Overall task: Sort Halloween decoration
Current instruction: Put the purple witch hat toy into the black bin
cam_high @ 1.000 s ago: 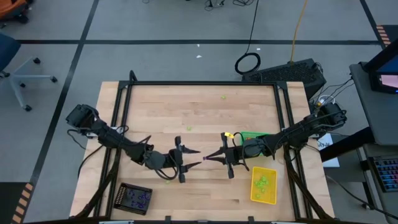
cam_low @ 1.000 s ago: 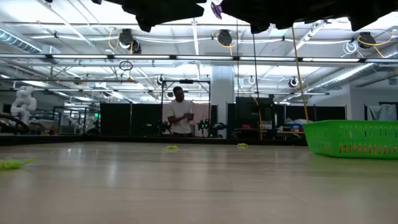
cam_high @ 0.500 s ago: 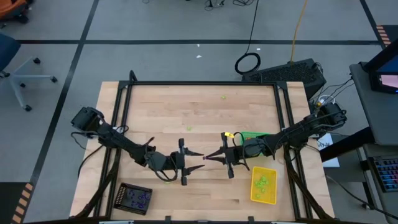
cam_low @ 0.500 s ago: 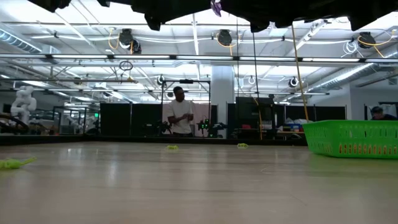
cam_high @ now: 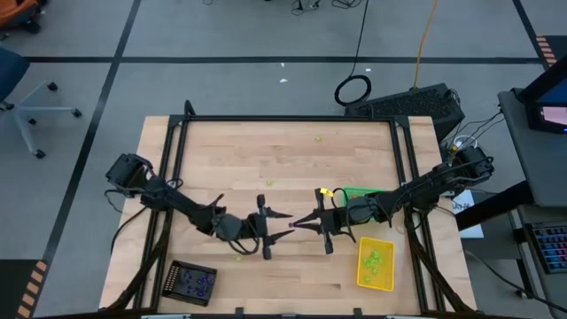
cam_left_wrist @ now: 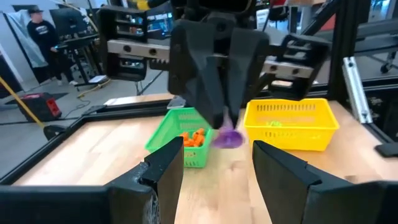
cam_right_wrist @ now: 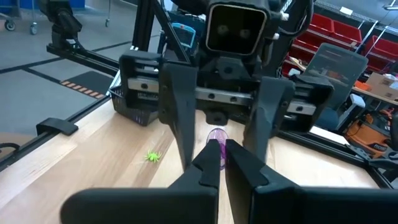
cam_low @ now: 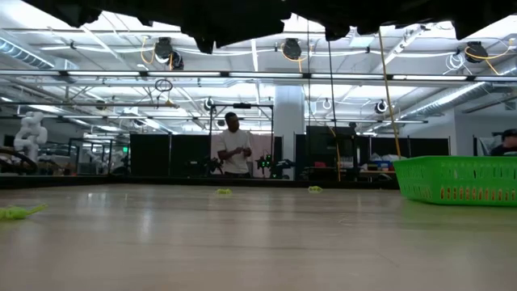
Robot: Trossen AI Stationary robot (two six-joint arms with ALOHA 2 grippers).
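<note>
High view: the two hands are shown tip to tip above the middle of the desk (cam_high: 292,159), well clear of its surface. The right hand (cam_high: 295,224) is pressed together on a small purple trinket (cam_left_wrist: 227,137), which is pinched at the fingertips and held in the air. The left hand (cam_high: 282,227) is spread, with its fingers (cam_left_wrist: 283,171) set on either side of the trinket but not yet touching it. A hand-over of the purple piece from right to left is judged to be in progress. For the next move, the left fingers must be closed squarely on the trinket before the right grip is released; the piece is then presumably to be carried to the black tray (cam_high: 192,283) at the near left. A green tray (cam_left_wrist: 185,136) holding orange pieces and a yellow tray (cam_high: 375,263) holding lime pieces are placed on the right. Loose lime pieces (cam_high: 319,138) lie on the far part of the desk.
</note>
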